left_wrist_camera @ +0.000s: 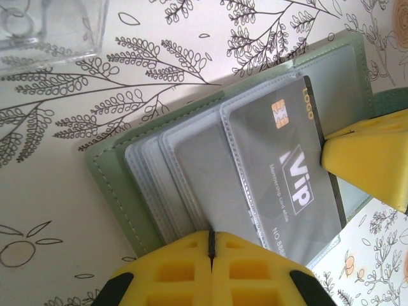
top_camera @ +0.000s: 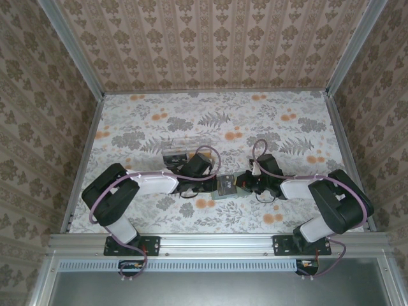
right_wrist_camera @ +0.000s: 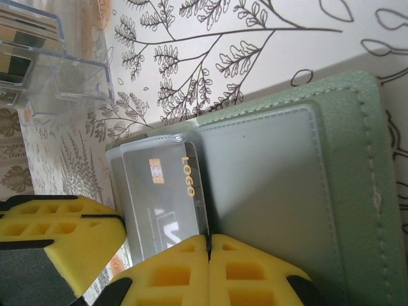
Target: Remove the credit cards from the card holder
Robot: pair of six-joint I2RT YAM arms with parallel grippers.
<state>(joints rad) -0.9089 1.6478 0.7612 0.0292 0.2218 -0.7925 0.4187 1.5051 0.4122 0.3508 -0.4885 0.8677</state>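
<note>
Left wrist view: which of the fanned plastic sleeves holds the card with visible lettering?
The topmost sleeve, holding the grey Vip card with a gold chip; those beneath show no lettering.

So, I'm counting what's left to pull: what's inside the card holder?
The open card holder shows fanned clear sleeves; the front one holds a grey VIP card. The sleeves behind overlap, so any cards in them are hidden.

The left arm [top_camera: 153, 183] and the right arm [top_camera: 299, 187] each have white links between bulky black joint housings and sit on black base plates [top_camera: 152, 243]. A mauve cable [top_camera: 206, 148] loops along each arm. The jaws carry bright yellow pads [left_wrist_camera: 255, 274] moulded with recessed rectangular cells, with black at the outer corners.
</note>
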